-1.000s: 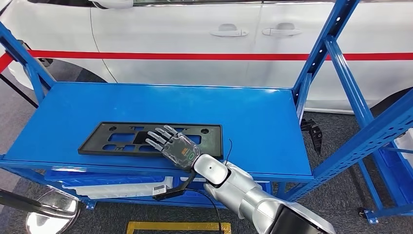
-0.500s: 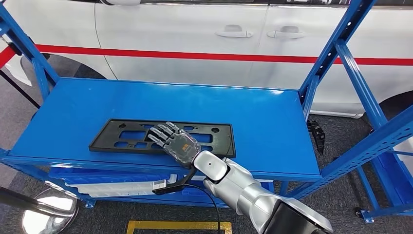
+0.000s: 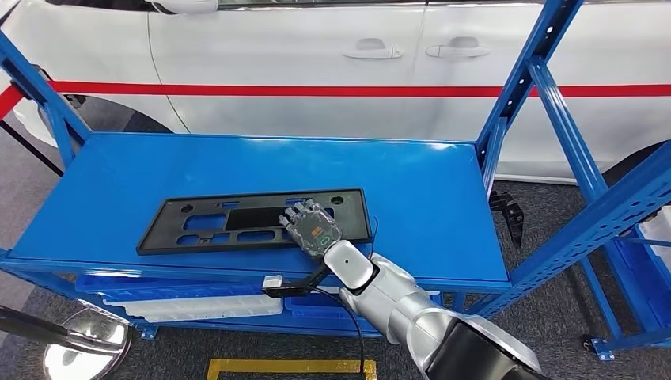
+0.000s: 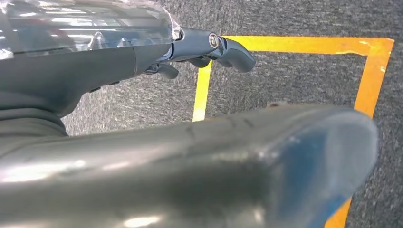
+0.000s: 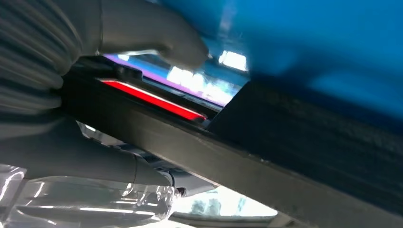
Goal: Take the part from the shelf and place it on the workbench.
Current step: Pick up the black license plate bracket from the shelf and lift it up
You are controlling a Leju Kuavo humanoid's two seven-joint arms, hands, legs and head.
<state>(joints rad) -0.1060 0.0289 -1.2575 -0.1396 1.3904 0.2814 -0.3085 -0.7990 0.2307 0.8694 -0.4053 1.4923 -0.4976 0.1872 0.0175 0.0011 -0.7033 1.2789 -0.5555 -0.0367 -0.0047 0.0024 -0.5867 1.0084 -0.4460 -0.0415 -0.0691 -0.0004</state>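
Right hand (image 3: 313, 231) gripped the near long edge of the flat black plastic frame part (image 3: 253, 219), which lay lengthwise across the blue metal shelf (image 3: 427, 198).

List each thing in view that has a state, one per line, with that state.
black part: flat on the blue shelf, near its front edge, slightly skewed.
right hand: on the part's right end, thumb under its edge, gripping it.
left hand: hanging over the floor, fingers open, holding nothing.
car doors: closed.
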